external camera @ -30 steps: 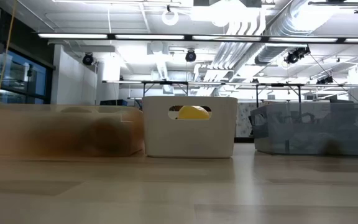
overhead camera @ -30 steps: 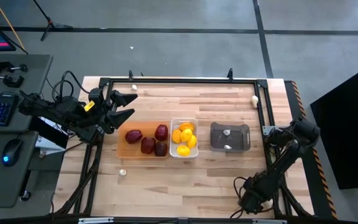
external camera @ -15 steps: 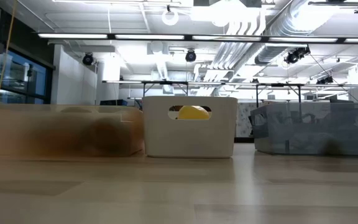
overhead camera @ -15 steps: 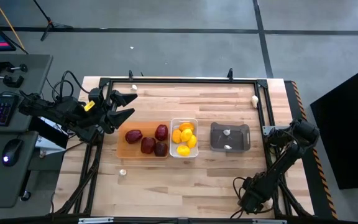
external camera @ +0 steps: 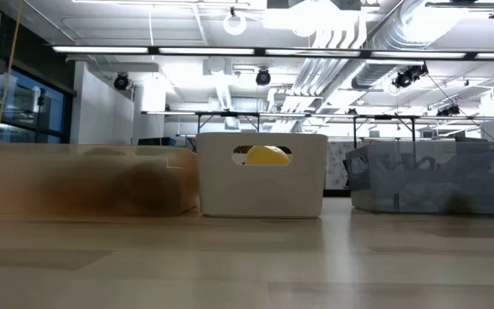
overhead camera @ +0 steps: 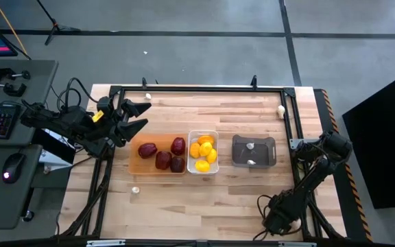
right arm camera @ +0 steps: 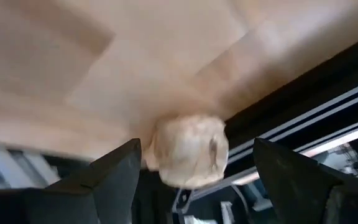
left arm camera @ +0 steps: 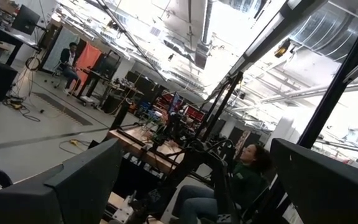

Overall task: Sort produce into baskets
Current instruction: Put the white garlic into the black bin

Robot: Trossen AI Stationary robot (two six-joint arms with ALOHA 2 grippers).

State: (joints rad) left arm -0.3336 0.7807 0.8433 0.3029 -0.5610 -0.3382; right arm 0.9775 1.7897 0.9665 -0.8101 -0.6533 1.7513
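Several dark red pieces lie in the orange tray (overhead camera: 133, 165). Yellow lemons fill the white bin (overhead camera: 203, 132), and one lemon (external camera: 267, 155) shows through its handle hole. Two garlic bulbs lie in the dark grey bin (overhead camera: 242, 152). My right gripper (overhead camera: 269, 221) is low at the table's near edge, right of the middle, and slants down. Its wrist view shows it open (right arm camera: 197, 168) around a white garlic bulb (right arm camera: 188, 155) lying on the wood beside the black frame rail. My left gripper (overhead camera: 146, 115) waits open, raised, left of the tray. My right gripper has one finger (right arm camera: 120, 168) right beside the bulb's side (right arm camera: 154, 155); whether it touches, I cannot tell. The other finger (right arm camera: 284, 174) stands clear of the bulb. The bulb rests on the table.
Loose garlic bulbs lie at the far right (overhead camera: 280, 110), at the far left by the frame (overhead camera: 148, 97), and near the tray's near left corner (overhead camera: 135, 190). A black frame rail (overhead camera: 197, 88) runs round the table. Beyond the table, a seated person (left arm camera: 244, 174) shows in the left wrist view.
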